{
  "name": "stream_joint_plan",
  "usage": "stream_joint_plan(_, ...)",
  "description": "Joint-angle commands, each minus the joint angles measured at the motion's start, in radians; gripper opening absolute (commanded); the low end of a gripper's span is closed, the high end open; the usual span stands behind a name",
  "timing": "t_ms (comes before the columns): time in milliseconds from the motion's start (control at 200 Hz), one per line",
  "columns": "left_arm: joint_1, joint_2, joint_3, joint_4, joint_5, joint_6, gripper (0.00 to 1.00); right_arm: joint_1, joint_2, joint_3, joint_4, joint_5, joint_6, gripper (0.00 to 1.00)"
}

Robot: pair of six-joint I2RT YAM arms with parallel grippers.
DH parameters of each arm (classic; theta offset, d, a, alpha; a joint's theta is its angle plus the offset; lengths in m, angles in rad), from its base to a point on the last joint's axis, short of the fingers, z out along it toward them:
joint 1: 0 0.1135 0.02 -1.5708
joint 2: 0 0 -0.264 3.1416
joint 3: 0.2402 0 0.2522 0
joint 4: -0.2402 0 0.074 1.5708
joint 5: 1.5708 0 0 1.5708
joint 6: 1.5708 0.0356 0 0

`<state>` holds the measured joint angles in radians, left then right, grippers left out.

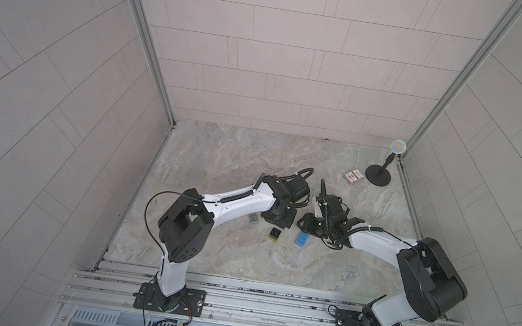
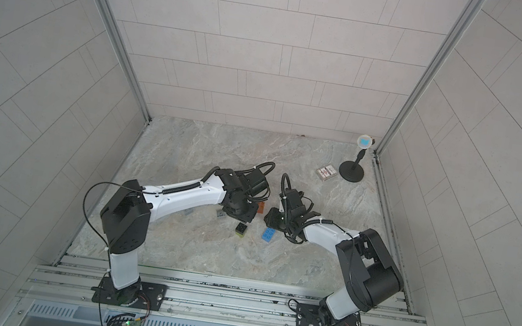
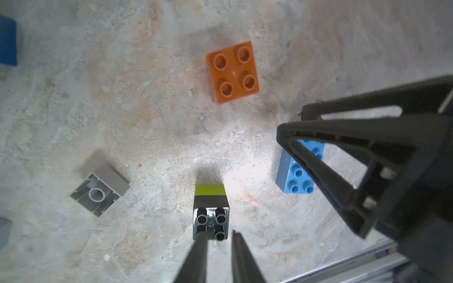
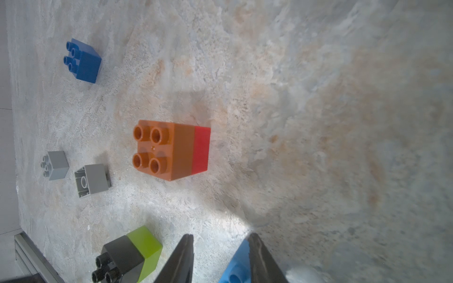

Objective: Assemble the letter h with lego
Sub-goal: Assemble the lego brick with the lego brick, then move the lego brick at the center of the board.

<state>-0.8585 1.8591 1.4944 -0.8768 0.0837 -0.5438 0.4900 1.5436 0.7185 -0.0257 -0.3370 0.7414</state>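
Overhead, in both top views, the two arms lean in over the marbled worktop [image 1: 236,153] with their wrists close together. A black-and-lime stack [image 1: 274,235] [image 2: 241,230] stands on the near side of the left wrist. A light blue brick [image 1: 302,239] lies flat near it, apart from it, below the right wrist. A grey brick [image 1: 253,219] lies at the edge of the left arm. A patterned box [image 1: 353,176] and a round-based stand [image 1: 378,176] sit side by side near the far right corner. The lego lies in separate pieces, two-brick stacks and loose singles.

From the left wrist, the left end effector [image 3: 217,234] hangs over the black-and-lime stack [image 3: 211,210]. Its jaws stand a narrow gap apart with nothing between them, and one finger [image 3: 196,257] crosses in front of the black studs. An orange-and-red stack [image 3: 232,72] shows only its orange top. The grey brick [image 3: 100,193] shows its hollow underside. The light blue brick [image 3: 297,176] is partly behind a finger of the right end effector [image 3: 291,122].

From the right wrist, the right end effector [image 4: 221,234] is released, jaws apart. The light blue brick [image 4: 234,267] sits against one finger, perhaps touching, though the blur there leaves that unsure; bare worktop separates it from the other finger. The orange brick stands studs-up on the red. A second grey brick [image 4: 55,165] sits just beside the first, and a blue brick [image 4: 84,61] lies farther off, alone.
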Motion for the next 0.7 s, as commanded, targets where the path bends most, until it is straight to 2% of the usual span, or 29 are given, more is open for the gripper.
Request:
stream_joint_plan(0, 0.004, -0.006, -0.026, -0.012, 0.002, -0.017, 0.04, -0.001, 0.004, 0.007, -0.001, -0.001, 0.005, 0.4)
stream_joint_plan(50, 0.003, -0.004, -0.036, -0.003, 0.009, -0.022, 0.0, -0.002, 0.004, 0.009, -0.001, -0.001, 0.005, 0.4)
stream_joint_plan(545, -0.001, 0.023, -0.25, 0.191, 0.058, -0.087, 0.0, -0.001, 0.006, 0.015, -0.018, 0.013, 0.001, 0.4)
stream_joint_plan(696, -0.019, 0.052, -0.307, 0.259, 0.023, -0.116, 0.0, -0.001, 0.004, 0.016, -0.025, 0.022, 0.001, 0.39)
